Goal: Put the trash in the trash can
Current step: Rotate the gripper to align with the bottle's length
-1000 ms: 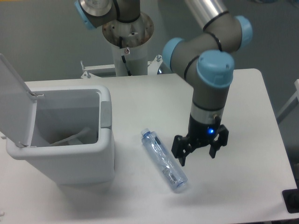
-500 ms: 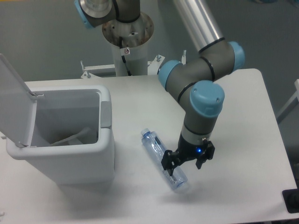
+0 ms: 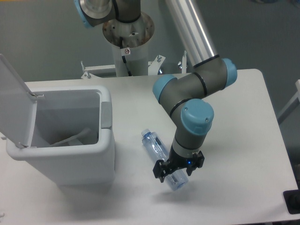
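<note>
Bottle point(image 3: 164, 159) first: the crushed clear plastic one with the blue cap lies flat on the white bench point(image 3: 243, 122), cap end pointing up toward the trash can point(image 3: 70, 140), base end toward the near edge. My hand point(image 3: 177, 169) is down low over that base end, fingers spread above the body. I read them as still above it, not yet closed. I've come in across the bottle's width because that is the only way two fingers can pinch a long, flattened thing.

The can stands well to the left of the bottle with its hinged lid point(image 3: 14, 103) tipped back and open, so the mouth is free to drop into. Something pale and flat, likely the clear wrapper point(image 3: 70, 137), already rests inside against the wall. My judgement is that the bottle is what remains, and crushed plastic may flex or slip as I squeeze.
</note>
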`<state>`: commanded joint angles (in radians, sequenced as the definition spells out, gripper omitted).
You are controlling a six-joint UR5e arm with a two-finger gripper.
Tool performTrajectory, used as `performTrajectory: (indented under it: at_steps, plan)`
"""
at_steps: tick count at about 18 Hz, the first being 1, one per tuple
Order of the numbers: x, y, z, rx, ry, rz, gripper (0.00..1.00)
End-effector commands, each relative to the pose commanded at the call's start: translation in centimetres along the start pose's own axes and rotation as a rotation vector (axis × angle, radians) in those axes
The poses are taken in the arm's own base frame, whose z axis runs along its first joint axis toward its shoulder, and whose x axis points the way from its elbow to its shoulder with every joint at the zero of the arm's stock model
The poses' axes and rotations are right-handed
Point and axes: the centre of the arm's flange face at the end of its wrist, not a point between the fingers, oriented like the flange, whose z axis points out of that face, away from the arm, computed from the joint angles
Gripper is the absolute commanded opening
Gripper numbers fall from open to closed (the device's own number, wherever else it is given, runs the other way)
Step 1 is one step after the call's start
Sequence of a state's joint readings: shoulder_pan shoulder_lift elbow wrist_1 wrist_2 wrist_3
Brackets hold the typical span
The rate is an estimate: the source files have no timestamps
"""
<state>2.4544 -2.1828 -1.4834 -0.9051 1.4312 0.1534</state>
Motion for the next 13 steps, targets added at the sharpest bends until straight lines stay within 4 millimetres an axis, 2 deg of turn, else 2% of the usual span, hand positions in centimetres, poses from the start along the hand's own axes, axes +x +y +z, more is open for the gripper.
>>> performTrajectory:
  at_steps: [3, 5, 8, 13]
  plan:
    - [-0.3, -0.3, 1.2, 0.007, -0.031, -0.020, 1.00]
    - [0.4, -0.2, 2.0, -0.005, -0.057, -0.011, 1.00]
    - [0.4, -0.3, 3.1, -0.007, -0.066, -0.014, 1.00]
    - [0.8, -0.1, 3.6, -0.014, -0.096, -0.002, 1.00]
